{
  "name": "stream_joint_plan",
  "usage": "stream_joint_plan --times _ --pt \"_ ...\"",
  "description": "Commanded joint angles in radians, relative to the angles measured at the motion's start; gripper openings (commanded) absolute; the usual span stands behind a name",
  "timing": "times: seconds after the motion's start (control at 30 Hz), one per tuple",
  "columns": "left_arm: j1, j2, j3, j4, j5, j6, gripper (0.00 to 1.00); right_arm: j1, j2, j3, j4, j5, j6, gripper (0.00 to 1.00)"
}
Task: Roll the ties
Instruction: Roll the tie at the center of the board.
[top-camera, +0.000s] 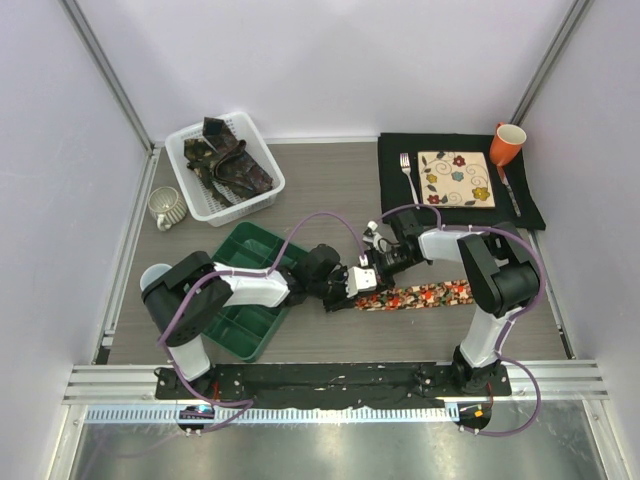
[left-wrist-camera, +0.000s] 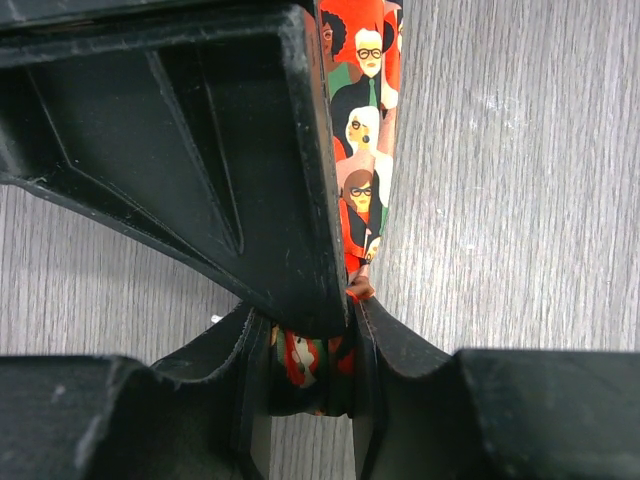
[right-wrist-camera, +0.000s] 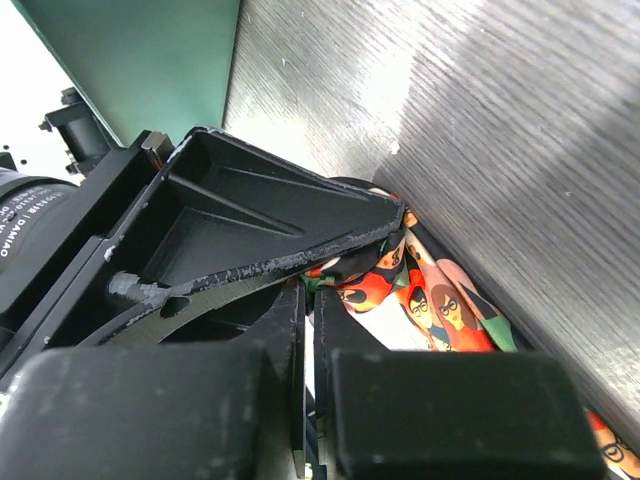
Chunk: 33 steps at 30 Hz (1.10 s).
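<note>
The red-orange printed tie (top-camera: 425, 296) lies flat on the table, running right from both grippers. Its left end is rolled up, and my left gripper (top-camera: 340, 288) is shut on that roll (left-wrist-camera: 308, 365). The loose length of the tie (left-wrist-camera: 365, 150) runs away from the jaws. My right gripper (top-camera: 363, 282) meets it from the other side. In the right wrist view its jaws (right-wrist-camera: 308, 300) are shut to a thin slit, with bunched tie fabric (right-wrist-camera: 440, 310) at their tips; I cannot tell if any is pinched. Dark patterned ties (top-camera: 228, 160) lie in the white basket (top-camera: 268, 196).
A green bin (top-camera: 250, 318) sits just left of the grippers, under the left arm. A grey mug (top-camera: 165, 207) stands by the basket. At the back right, a black mat (top-camera: 400, 195) carries a floral plate (top-camera: 455, 178), a fork (top-camera: 408, 175) and an orange mug (top-camera: 506, 143).
</note>
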Motion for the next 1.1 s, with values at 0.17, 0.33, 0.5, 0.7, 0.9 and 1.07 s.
stream_joint_plan --times 0.17,0.33,0.5,0.7,0.9,1.07 --pt "0.004 0.015 -0.06 -0.138 -0.076 -0.008 0.49 -0.063 0.044 -0.003 -0.119 0.062 -0.117 0.01" --pt "0.009 -0.001 -0.084 -0.081 -0.061 -0.013 0.59 -0.122 0.079 -0.017 -0.134 0.034 -0.113 0.01" --pt "0.027 -0.014 -0.101 -0.02 -0.029 -0.036 0.64 -0.137 0.092 -0.012 -0.18 0.074 -0.148 0.01" --pt "0.032 -0.066 -0.157 0.131 0.014 -0.042 0.71 -0.143 0.112 0.026 -0.27 0.174 -0.226 0.01" --pt "0.026 -0.054 -0.163 0.238 0.089 -0.031 0.79 -0.14 0.161 0.078 -0.277 0.249 -0.228 0.01" --pt "0.024 -0.002 -0.126 0.287 0.071 -0.034 0.8 -0.106 0.205 0.12 -0.254 0.242 -0.229 0.01"
